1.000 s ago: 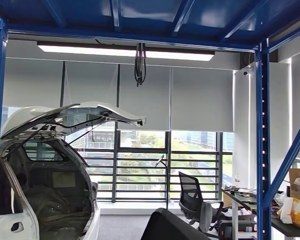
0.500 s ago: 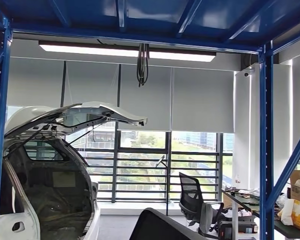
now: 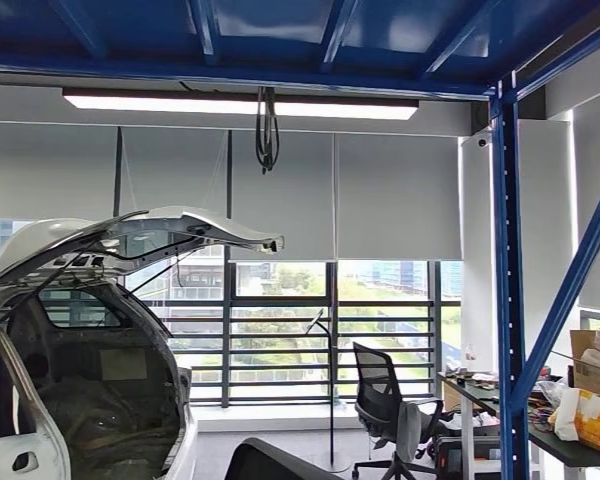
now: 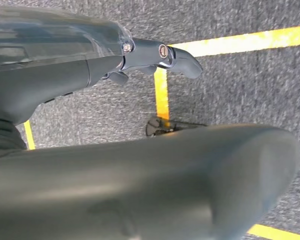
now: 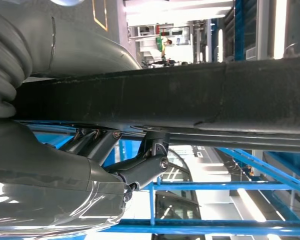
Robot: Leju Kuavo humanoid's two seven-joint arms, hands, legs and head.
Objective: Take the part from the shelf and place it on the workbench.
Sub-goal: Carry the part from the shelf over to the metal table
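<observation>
Part (image 5: 186, 95) is looking like a long, stiff, dark panel, crossing the middle of the right wrist frame. Right hand (image 5: 114, 150) is gripping it; holding near its middle seems safest. Left hand (image 4: 152, 55) is hanging empty, fingers apart.

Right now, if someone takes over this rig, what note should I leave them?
Left hand: holds nothing, fingers straight, hanging over the grey floor.
Right hand: grips the long black part, thumb on one side, fingers on the other.
Done: the part is off the shelf and in hand.
Left: get to the workbench and set it down; I cannot tell where the workbench is.
</observation>
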